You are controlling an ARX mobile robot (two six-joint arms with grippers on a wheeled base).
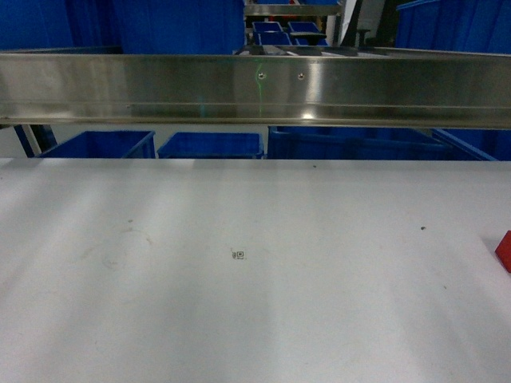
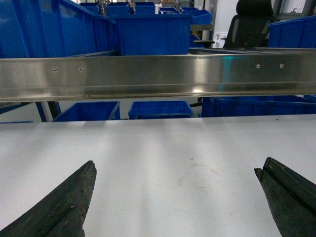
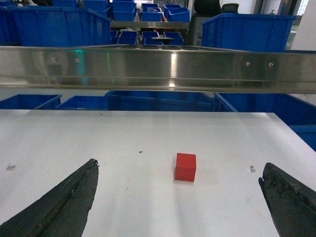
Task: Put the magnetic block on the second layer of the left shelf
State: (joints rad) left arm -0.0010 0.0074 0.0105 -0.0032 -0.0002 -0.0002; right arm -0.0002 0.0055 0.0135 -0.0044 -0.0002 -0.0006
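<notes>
My right gripper hangs spread wide, holding nothing, and my left gripper is spread too. The red magnetic block sits on the white tabletop ahead between my right fingers. Beyond, the steel rail could catch my wrist if I lift carelessly toward the blue tub.

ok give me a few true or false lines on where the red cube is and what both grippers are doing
1. The magnetic block sits on the white table. True.
2. The right gripper is shut on the block. False: its jaws are wide open, the block lying ahead between them.
3. The left gripper is open and holds nothing. True.
4. In the head view the block is at the left edge. False: it is cut off at the right edge.
</notes>
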